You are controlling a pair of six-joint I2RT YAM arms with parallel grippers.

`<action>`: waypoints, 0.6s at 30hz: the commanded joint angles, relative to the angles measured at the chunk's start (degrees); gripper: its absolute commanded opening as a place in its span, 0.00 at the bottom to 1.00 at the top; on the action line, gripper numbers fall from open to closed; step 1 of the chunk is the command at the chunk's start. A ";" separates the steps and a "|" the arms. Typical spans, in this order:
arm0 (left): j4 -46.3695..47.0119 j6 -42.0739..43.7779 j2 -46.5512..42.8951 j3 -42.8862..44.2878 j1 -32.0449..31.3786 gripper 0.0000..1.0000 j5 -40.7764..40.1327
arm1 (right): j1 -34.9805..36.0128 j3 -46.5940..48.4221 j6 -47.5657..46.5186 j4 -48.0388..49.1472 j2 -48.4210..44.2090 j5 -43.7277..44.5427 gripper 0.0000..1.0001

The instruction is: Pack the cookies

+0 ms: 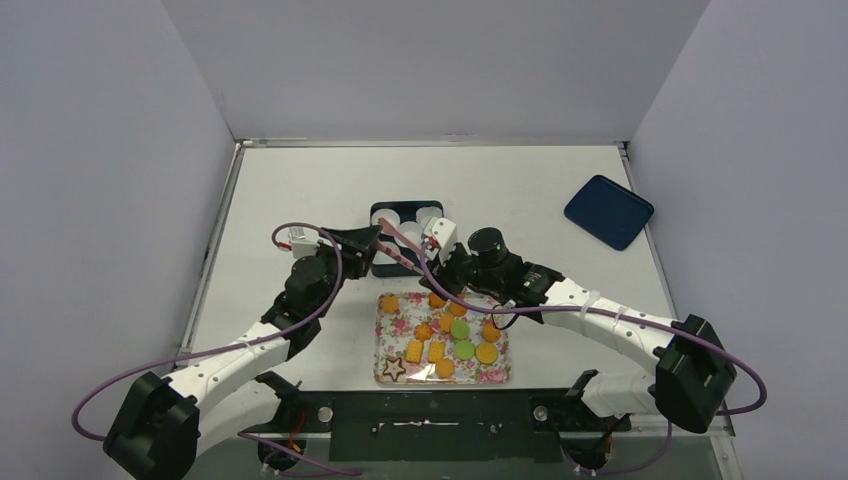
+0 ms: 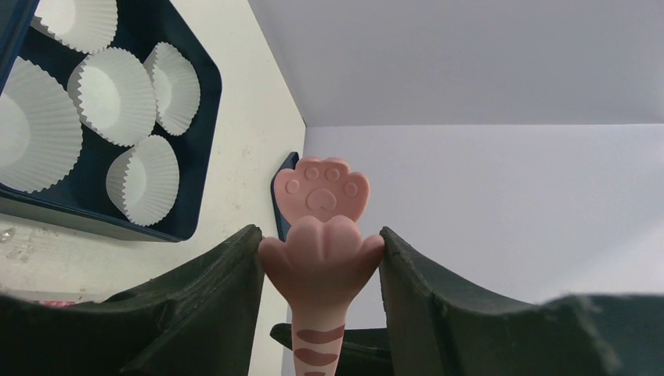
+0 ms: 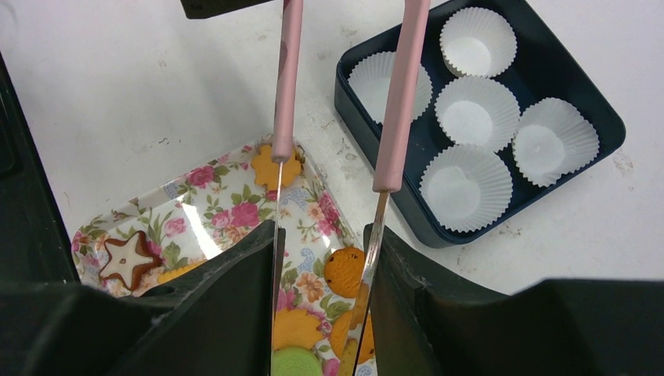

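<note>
The cookies (image 1: 441, 336) lie on a floral tray (image 1: 497, 377): orange rounds, green rounds, squares and a brown star (image 3: 129, 262). A pair of pink cat-paw tongs (image 1: 400, 246) spans between both grippers above the tray's far edge. My left gripper (image 2: 321, 239) is shut on the tongs' paw-shaped end (image 2: 321, 258), with both fingers touching it. My right gripper (image 3: 321, 235) is shut on the tongs' two metal blades (image 3: 376, 227), which rest against its fingers' inner faces. An orange round cookie (image 3: 344, 270) shows between the blades, below them.
A dark blue box (image 1: 378, 262) with several white paper cups (image 3: 470, 113) stands just beyond the tray, under both grippers. Its dark blue lid (image 1: 608, 211) lies at the far right. Walls close in the table on three sides.
</note>
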 commanded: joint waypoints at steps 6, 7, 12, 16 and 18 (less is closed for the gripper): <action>1.28 -0.68 0.50 0.28 0.74 0.36 0.09 | 0.36 2.55 -0.37 3.17 -2.11 -2.42 0.43; 1.23 -1.16 0.56 -0.04 0.74 0.35 0.20 | 0.35 2.55 -0.20 3.48 -2.34 -2.84 0.43; 1.74 -2.79 0.89 -1.47 0.74 0.32 0.25 | 0.35 1.86 0.81 5.54 -4.00 -3.75 0.44; 1.40 -2.94 1.10 -2.12 0.74 0.32 -0.08 | 0.36 1.91 1.32 5.64 -5.18 -4.30 0.45; 1.24 -2.93 1.34 -2.53 0.82 0.32 -0.13 | 0.40 2.09 1.42 5.06 -5.51 -4.54 0.45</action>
